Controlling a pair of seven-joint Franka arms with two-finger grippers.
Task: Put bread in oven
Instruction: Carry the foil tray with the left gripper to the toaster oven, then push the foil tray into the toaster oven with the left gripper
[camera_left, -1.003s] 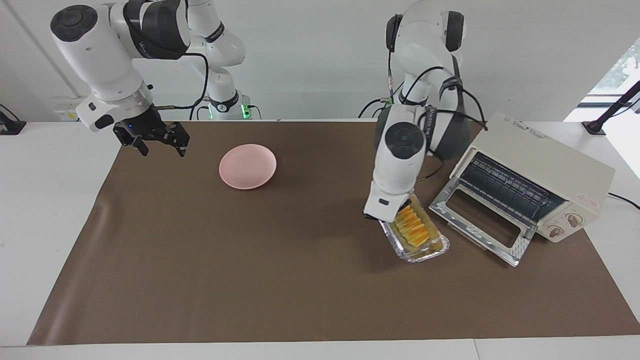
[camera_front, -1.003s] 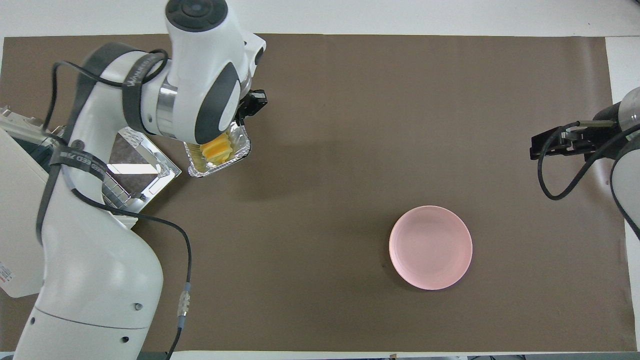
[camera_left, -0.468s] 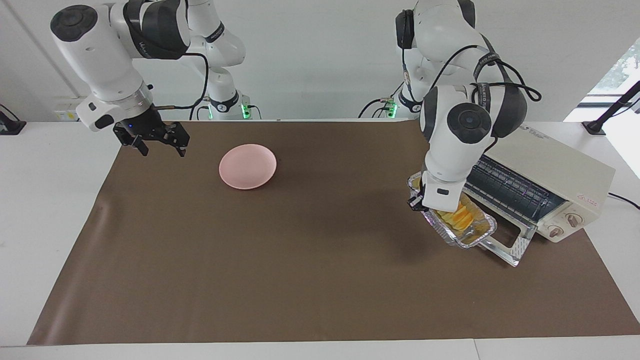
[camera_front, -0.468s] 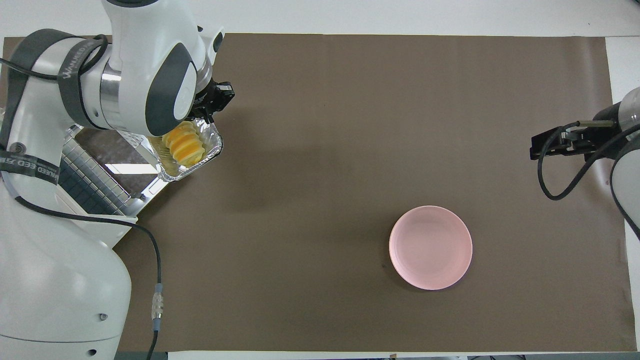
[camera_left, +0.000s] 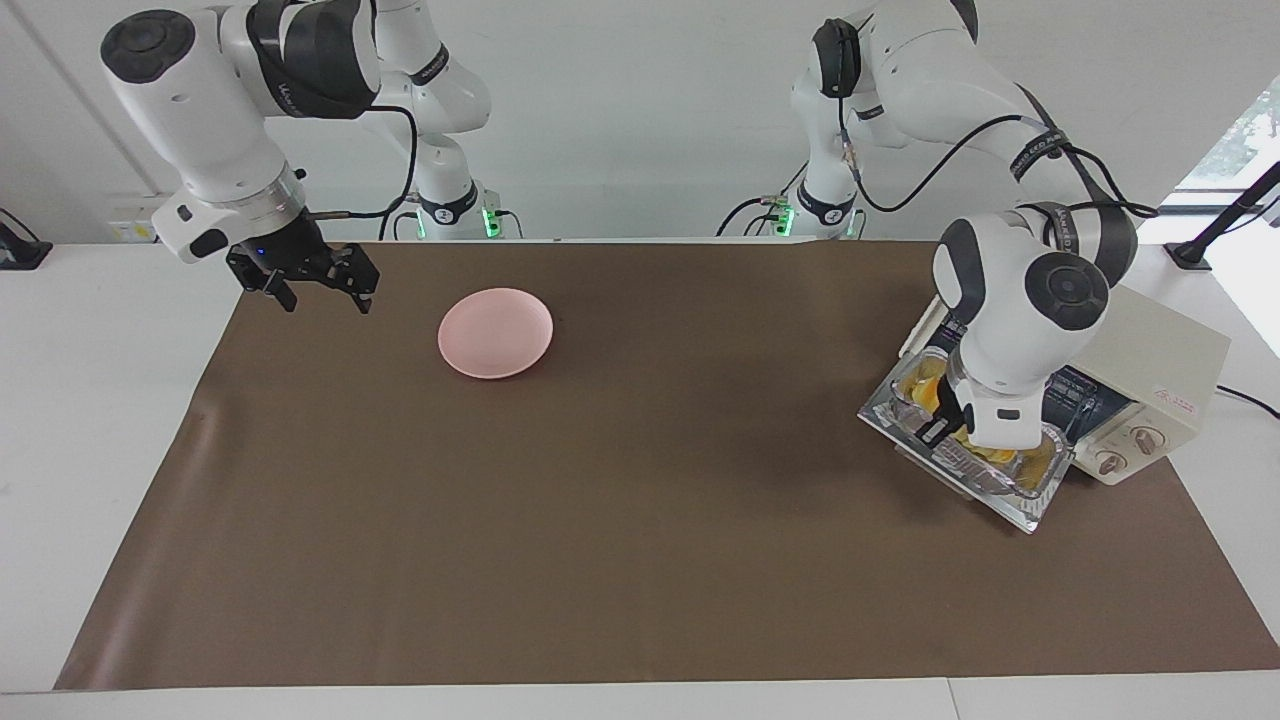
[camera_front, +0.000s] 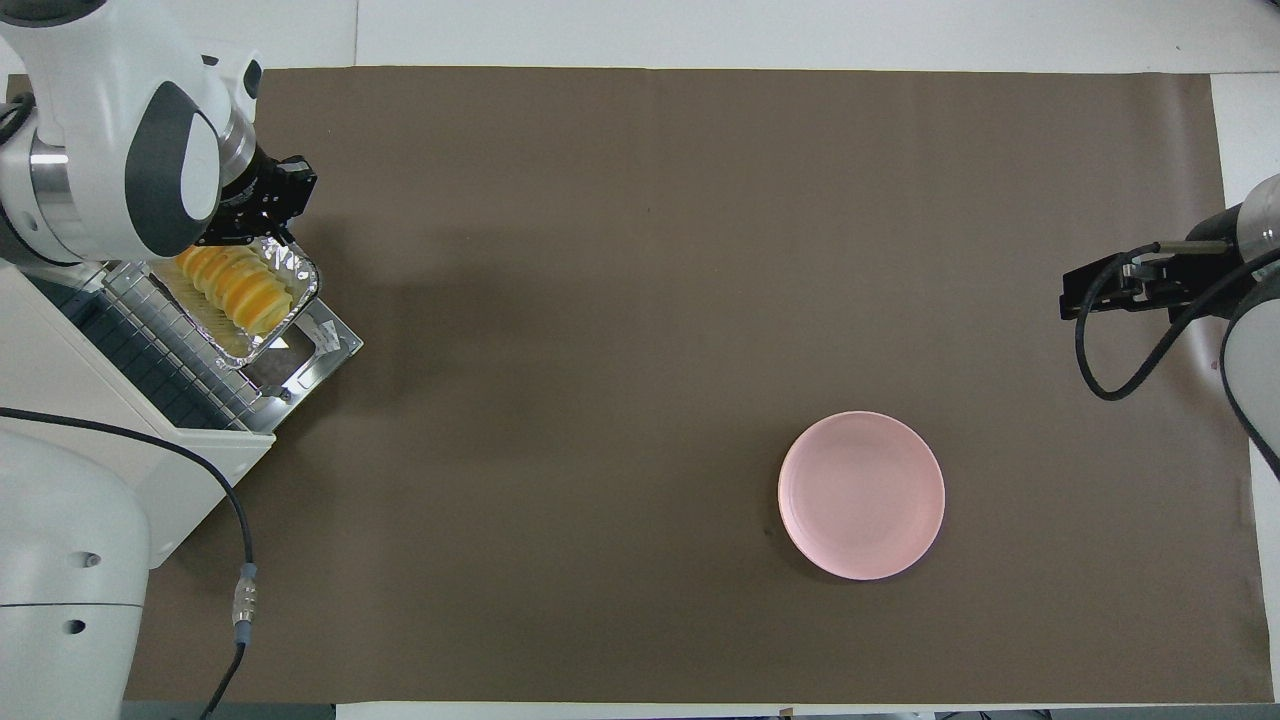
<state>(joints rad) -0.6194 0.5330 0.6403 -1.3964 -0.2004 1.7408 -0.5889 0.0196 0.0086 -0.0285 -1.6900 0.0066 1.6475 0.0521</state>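
Observation:
The bread (camera_front: 235, 285), a ridged golden loaf, lies in a crinkled foil tray (camera_front: 298, 268). My left gripper (camera_front: 255, 225) is shut on the tray's rim at the end farther from the robots. It holds tray and bread over the oven's lowered glass door (camera_front: 328, 345), right at the mouth of the cream-white oven (camera_front: 90, 400). In the facing view the left gripper (camera_left: 940, 420) and wrist hide most of the bread (camera_left: 925, 385); the oven (camera_left: 1165, 350) stands at the left arm's end of the table. My right gripper (camera_left: 310, 280) waits open above the mat's edge at the right arm's end.
A round pink plate (camera_left: 495, 332) sits on the brown mat (camera_left: 600, 500) toward the right arm's end, also seen from overhead as the pink plate (camera_front: 861, 495). The oven's dark wire rack (camera_front: 150, 340) shows beside the tray. A black cable (camera_front: 240, 520) trails by the left arm.
The left arm has carried the foil tray with the bread from over the mat toward the oven, to above the open door. The right arm has not moved.

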